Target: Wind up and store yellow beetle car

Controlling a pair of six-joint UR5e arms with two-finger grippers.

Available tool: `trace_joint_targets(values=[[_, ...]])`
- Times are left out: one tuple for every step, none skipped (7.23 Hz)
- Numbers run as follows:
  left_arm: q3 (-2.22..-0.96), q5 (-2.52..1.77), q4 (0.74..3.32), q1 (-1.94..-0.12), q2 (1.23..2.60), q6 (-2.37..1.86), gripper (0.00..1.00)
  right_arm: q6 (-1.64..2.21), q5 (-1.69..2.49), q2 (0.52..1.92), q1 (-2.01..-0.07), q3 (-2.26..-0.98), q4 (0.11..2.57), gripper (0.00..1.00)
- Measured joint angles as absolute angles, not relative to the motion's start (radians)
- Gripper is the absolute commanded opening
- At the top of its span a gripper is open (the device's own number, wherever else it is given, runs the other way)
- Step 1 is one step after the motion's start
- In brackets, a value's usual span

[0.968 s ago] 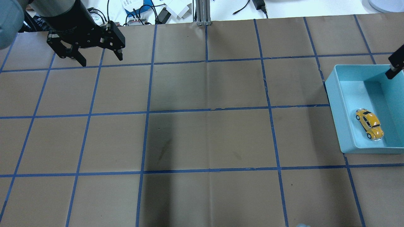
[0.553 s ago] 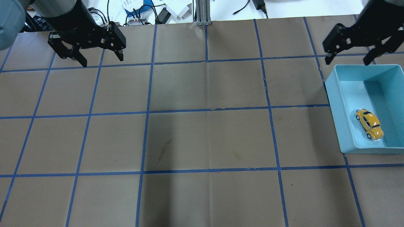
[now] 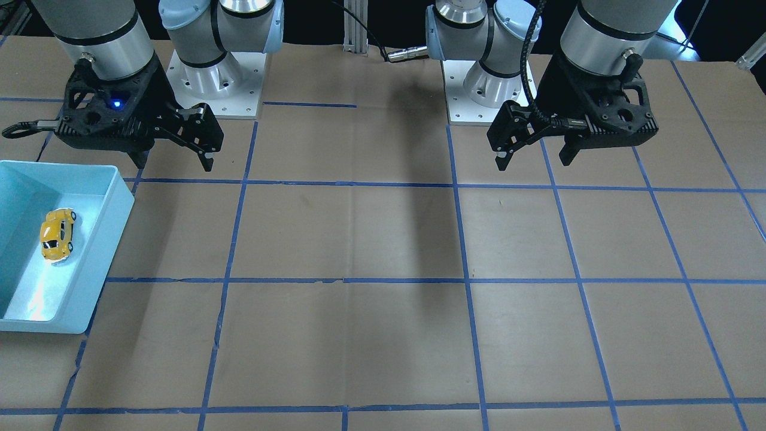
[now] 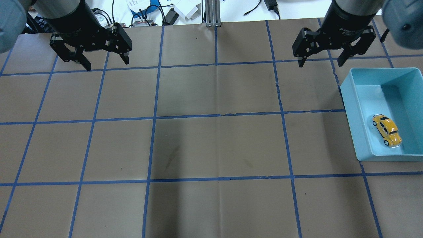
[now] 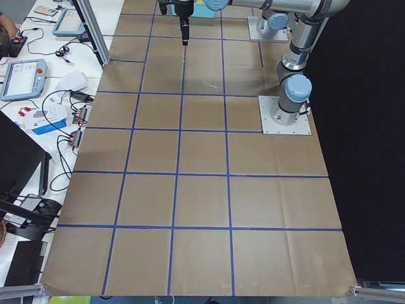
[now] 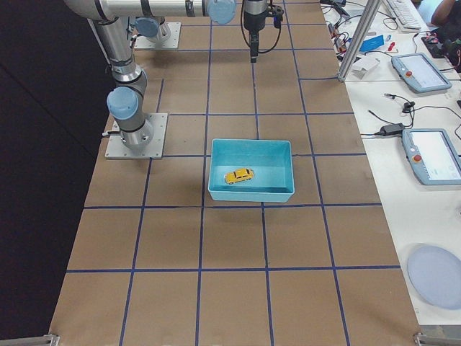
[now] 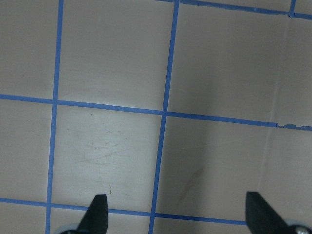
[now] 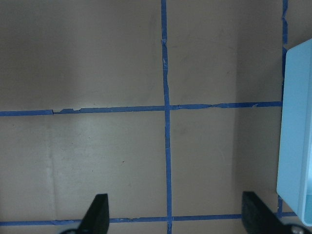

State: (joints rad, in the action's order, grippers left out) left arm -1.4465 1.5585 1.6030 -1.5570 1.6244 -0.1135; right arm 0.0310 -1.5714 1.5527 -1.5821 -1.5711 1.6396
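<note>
The yellow beetle car (image 4: pixel 387 130) lies inside the light blue bin (image 4: pixel 352 109) at the table's right side, near the bin's front wall; it also shows in the front view (image 3: pixel 57 234) and the right side view (image 6: pixel 238 176). My right gripper (image 4: pixel 320 64) is open and empty, hovering past the bin's far left corner; in its wrist view (image 8: pixel 175 214) the bin's wall (image 8: pixel 295 131) is at the right edge. My left gripper (image 4: pixel 106 64) is open and empty at the far left, over bare table (image 7: pixel 178 214).
The table is brown paper with a blue tape grid. Cables and boxes (image 4: pixel 158 10) and an aluminium post (image 4: pixel 211 13) lie past the far edge. The arm bases (image 3: pixel 209 78) stand at the robot's side. Teach pendants (image 6: pixel 421 72) lie on a side table.
My right gripper has swung left from the view's right edge above the bin to a spot past the bin's far left corner. The left arm and the car have not moved.
</note>
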Motion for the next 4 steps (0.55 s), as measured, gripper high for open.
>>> trace_joint_targets(values=[[-1.447,1.559,1.603,-1.557,1.624,-0.114,1.00,0.030,-1.568,1.554,-1.584,-1.578,1.646,1.00],[-1.447,1.559,1.603,-1.557,1.624,-0.114,1.00,0.031,-1.568,1.555,-1.586,-1.575,1.648,1.00],[-1.447,1.559,1.603,-1.557,1.624,-0.114,1.00,0.034,-1.571,1.555,-1.587,-1.570,1.646,1.00],[-1.447,1.559,1.604,-1.557,1.624,-0.114,1.00,0.039,-1.572,1.555,-1.586,-1.560,1.641,1.00]])
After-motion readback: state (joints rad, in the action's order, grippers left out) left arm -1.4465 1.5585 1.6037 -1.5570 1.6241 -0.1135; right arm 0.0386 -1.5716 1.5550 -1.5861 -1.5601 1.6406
